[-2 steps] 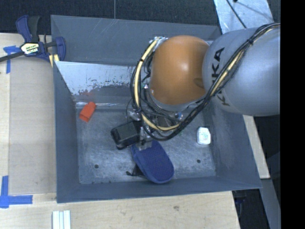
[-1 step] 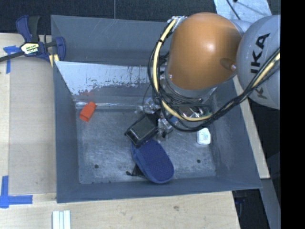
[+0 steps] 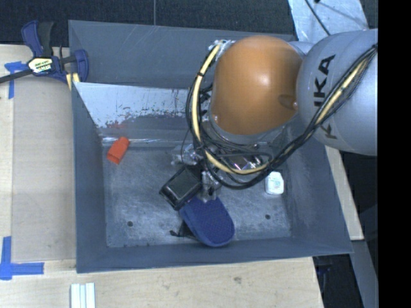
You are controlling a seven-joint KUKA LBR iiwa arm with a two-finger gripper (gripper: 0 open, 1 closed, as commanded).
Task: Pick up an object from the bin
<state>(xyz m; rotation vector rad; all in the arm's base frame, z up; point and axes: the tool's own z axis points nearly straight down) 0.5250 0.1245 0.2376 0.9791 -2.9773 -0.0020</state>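
Observation:
My gripper (image 3: 207, 179) hangs low in the middle of the bin, under the orange dome on the wrist. Its tip sits between a black box-shaped thing (image 3: 180, 186) on its left and a blue oval pouch (image 3: 209, 222) just below it. The black thing lies tilted on the bin floor, touching the pouch's upper left edge. The dome and cables hide most of the gripper.
An orange block (image 3: 118, 149) lies at the back left of the bin floor. A small white thing (image 3: 275, 183) lies to the right of the gripper, beside the cables. The arm comes in from the right over the bin's right wall.

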